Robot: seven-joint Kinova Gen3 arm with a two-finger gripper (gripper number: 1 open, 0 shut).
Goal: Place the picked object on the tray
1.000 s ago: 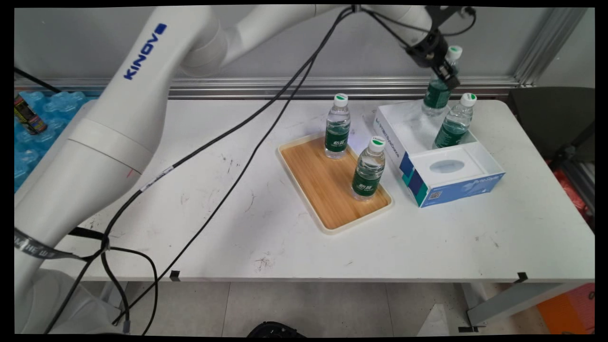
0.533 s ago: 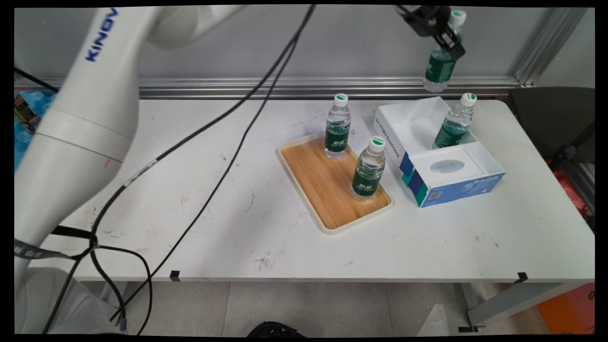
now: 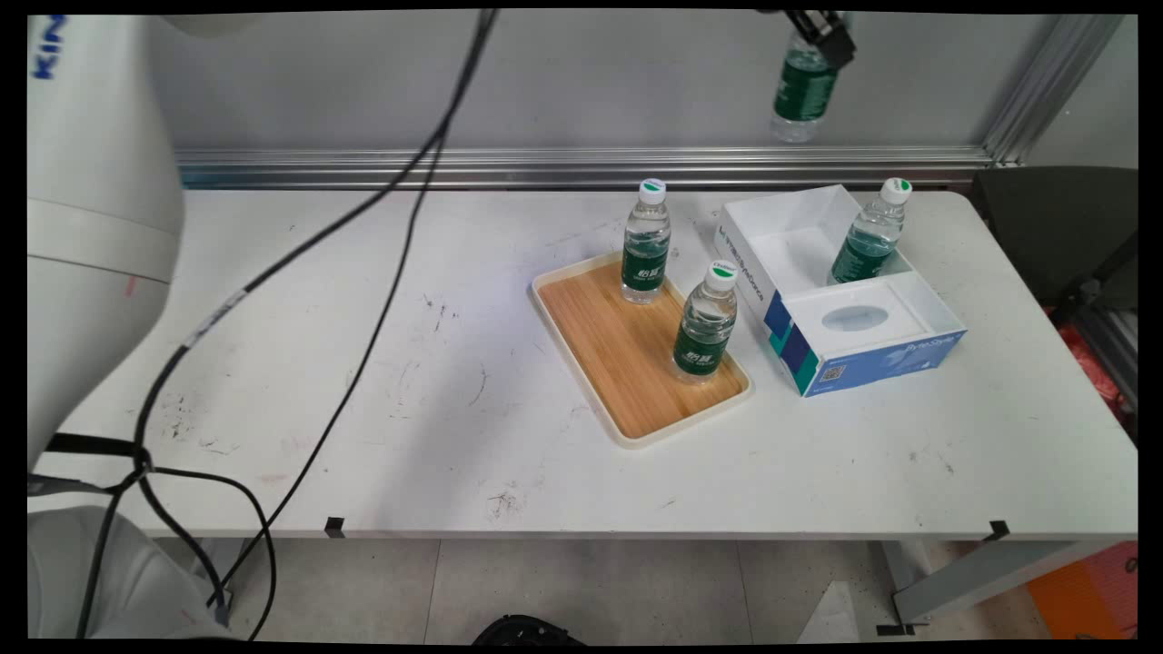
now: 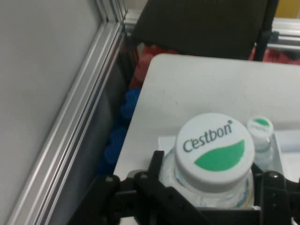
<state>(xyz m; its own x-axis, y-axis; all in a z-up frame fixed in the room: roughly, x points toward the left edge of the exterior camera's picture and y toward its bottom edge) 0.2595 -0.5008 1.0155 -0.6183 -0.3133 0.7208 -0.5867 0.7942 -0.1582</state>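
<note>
Hanging at the top edge of the main view, well above the white tabletop (image 3: 509,400): the black two-finger gripper (image 3: 822,27), jaws clamping a clear plastic water bottle with a green label (image 3: 800,91) just below its cap. Dangling upright in the air in front of the grey wall, this held bottle, its base well clear of everything beneath it.

Showing in the hand view: the same held bottle (image 4: 215,164) seated between the black jaws of the gripper (image 4: 208,187), its white cap lettered "C'estbon" with a green leaf mark facing the camera.

Lying below and slightly to the right of the held bottle: an open white and blue cardboard box (image 3: 909,350) on the far right part of the tabletop. Standing inside the box's far compartment, against its right wall: a second clear, green-labelled bottle with a white cap (image 3: 870,234), also peeking out just behind the held cap in the hand view (image 4: 260,132).

Resting just left of the box: a rectangular wooden tray with a cream rim (image 3: 600,354). Standing upright on the tray: two more green-labelled bottles, one at the far corner (image 3: 646,245), one near the right edge (image 3: 706,325), apart from each other.

Draping across the left half of the main view: black cables (image 3: 382,263).
</note>
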